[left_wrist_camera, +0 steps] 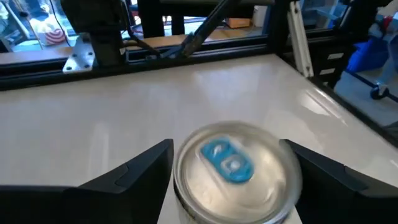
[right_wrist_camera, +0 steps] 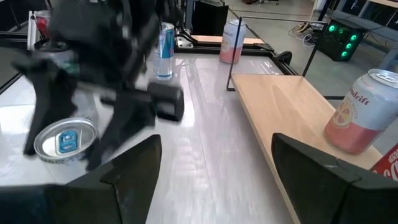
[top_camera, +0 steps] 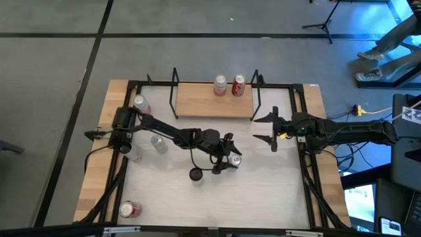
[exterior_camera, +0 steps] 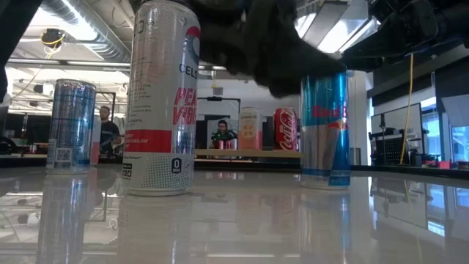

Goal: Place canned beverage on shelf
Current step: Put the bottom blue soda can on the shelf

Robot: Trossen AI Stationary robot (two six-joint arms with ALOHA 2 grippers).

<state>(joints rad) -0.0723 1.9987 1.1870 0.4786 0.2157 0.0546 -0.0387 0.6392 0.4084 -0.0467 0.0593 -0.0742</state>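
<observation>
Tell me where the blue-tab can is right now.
In the high view the blue-tab can stands mid-table, between the left hand's open fingers, nearer than the shelf.

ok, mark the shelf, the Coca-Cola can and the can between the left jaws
shelf (top_camera: 197,100): high view, bare wood board.
Coca-Cola can (top_camera: 239,85): high view, red side.
blue-tab can (left_wrist_camera: 233,165): left wrist view, lid, between the jaws.
</observation>
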